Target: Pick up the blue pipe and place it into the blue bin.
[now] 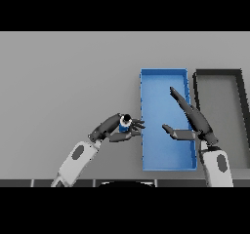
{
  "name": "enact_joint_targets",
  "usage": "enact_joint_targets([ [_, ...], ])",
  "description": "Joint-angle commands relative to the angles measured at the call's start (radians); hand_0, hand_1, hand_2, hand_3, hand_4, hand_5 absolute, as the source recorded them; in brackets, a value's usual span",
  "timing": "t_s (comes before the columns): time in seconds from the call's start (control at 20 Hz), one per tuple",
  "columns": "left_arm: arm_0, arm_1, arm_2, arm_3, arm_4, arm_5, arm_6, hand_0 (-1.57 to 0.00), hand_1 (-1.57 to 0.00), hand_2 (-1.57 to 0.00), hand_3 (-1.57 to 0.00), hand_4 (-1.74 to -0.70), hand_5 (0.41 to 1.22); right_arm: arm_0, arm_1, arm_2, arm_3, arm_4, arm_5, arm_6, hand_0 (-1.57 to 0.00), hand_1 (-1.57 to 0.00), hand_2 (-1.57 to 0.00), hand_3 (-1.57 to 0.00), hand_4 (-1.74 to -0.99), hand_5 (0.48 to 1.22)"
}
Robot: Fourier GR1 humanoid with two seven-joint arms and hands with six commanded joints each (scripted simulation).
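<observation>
A plain grey table [63, 82] holds two long rectangular bins side by side on its right half: a blue bin [146, 150], and just right of it a dark bin [241, 111] reaching the edge.
</observation>
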Motion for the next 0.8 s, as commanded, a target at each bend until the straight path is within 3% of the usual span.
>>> enact_joint_targets([
  [0.0,-0.001,-0.006,0.004,0.005,0.001,-0.003,0.008,-1.57,-1.57,-1.57,-1.57,-1.47,1.221,-0.028,-0.014,0.022,-0.028,-0.012,0.018,0.044,0.0,0.0,-0.01,0.0,-1.185,0.554],
  [0.1,0.003,-0.01,0.009,-0.006,0.0,-0.01,0.011,-1.57,-1.57,-1.57,-1.57,-1.47,1.221,-0.056,-0.049,0.054,-0.081,-0.021,0.055,0.079,0.0,0.0,0.0,0.0,-1.205,0.539],
  [0.25,-0.001,-0.017,0.011,-0.004,-0.022,-0.02,0.012,-1.57,-1.57,-1.57,-1.57,-1.47,1.221,-0.116,-0.067,0.099,-0.093,-0.036,0.103,0.123,0.0,0.0,0.0,0.0,-1.246,0.526],
  [0.55,0.002,-0.034,0.028,0.004,-0.041,-0.044,0.015,-1.57,-1.57,-1.57,-1.57,-1.47,1.221,-0.212,-0.041,0.174,-0.087,-0.124,0.154,0.246,0.0,0.0,0.0,0.0,-1.227,0.528],
  [0.65,-0.015,-0.051,0.033,0.016,-0.049,-0.048,0.034,-1.57,-1.57,-1.57,-1.57,-1.47,1.221,-0.26,-0.025,0.209,-0.064,-0.108,0.169,0.284,0.0,0.0,0.0,0.0,-1.214,0.52],
  [0.75,-0.001,-0.046,0.038,0.008,-0.046,-0.07,0.01,-1.57,-1.57,-1.57,-1.57,-1.47,1.221,-0.309,0.0,0.238,-0.033,-0.101,0.183,0.308,0.0,0.0,0.0,0.0,-1.201,0.514],
])
